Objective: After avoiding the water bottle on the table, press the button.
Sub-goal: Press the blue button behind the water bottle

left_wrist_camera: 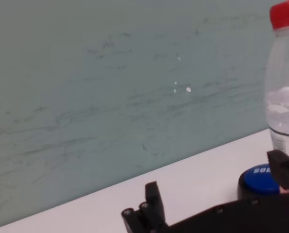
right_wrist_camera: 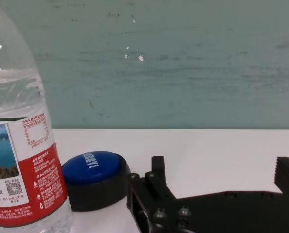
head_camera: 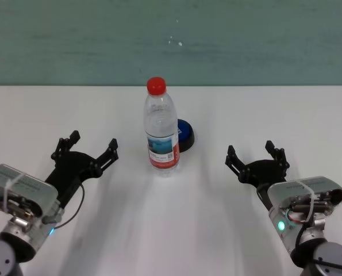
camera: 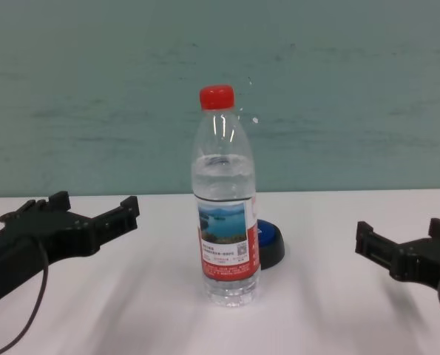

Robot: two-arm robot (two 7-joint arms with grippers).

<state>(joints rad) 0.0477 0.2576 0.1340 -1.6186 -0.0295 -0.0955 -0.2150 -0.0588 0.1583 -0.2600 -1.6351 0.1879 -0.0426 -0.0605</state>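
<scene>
The water bottle (head_camera: 161, 129) stands upright mid-table, clear with a red cap and a red-and-white lake label; it also shows in the chest view (camera: 225, 200), the right wrist view (right_wrist_camera: 20, 131) and the left wrist view (left_wrist_camera: 285, 77). The blue-topped button (head_camera: 185, 134) on its black base sits just behind and right of the bottle, partly hidden by it; it shows in the right wrist view (right_wrist_camera: 93, 177), the left wrist view (left_wrist_camera: 262, 179) and the chest view (camera: 270, 242). My left gripper (head_camera: 84, 146) is open, left of the bottle. My right gripper (head_camera: 257, 154) is open, right of the button.
The white table (head_camera: 171, 230) runs back to a teal wall (head_camera: 171, 40). Nothing else stands on the table. Bare tabletop lies between each gripper and the bottle.
</scene>
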